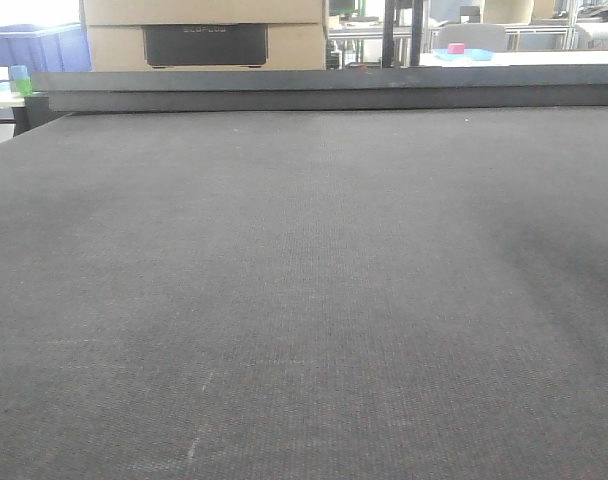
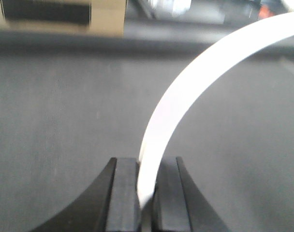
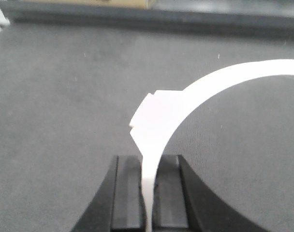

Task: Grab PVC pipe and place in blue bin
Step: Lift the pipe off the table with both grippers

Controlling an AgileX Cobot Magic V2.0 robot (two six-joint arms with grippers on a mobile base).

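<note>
Presently, the left gripper (image 2: 146,186) is closed on the PVC pipe (image 2: 183,87). Its two black fingers (image 2: 125,193) press tight against the white strip from either side at the bottom of the left wrist view. From that grip the pipe rises and sweeps in a broad arc to the right, leaving the frame at the upper right edge, above the dark grey mat (image 2: 55,125). The right gripper (image 3: 148,181) is likewise clamped on a white curved piece (image 3: 159,116), its fingers (image 3: 127,193) pinching the thin edge. Just above them the plastic widens into a notched tab (image 3: 144,113), then bends away to the right and runs out of frame. Whether both grippers hold one and the same piece cannot be told. Whether any part of it touches the mat cannot be told either. Both wrist views are blurred, and fine detail on the plastic is not legible. The front view shows the mat (image 1: 304,300) running to a raised dark rail at the far edge. Beyond the rail, at the upper left, stands the blue bin (image 1: 34,45), well apart from the table centre. A cardboard box (image 1: 114,45) with a dark unit (image 1: 204,45) set against it sits just beside the bin.
</note>
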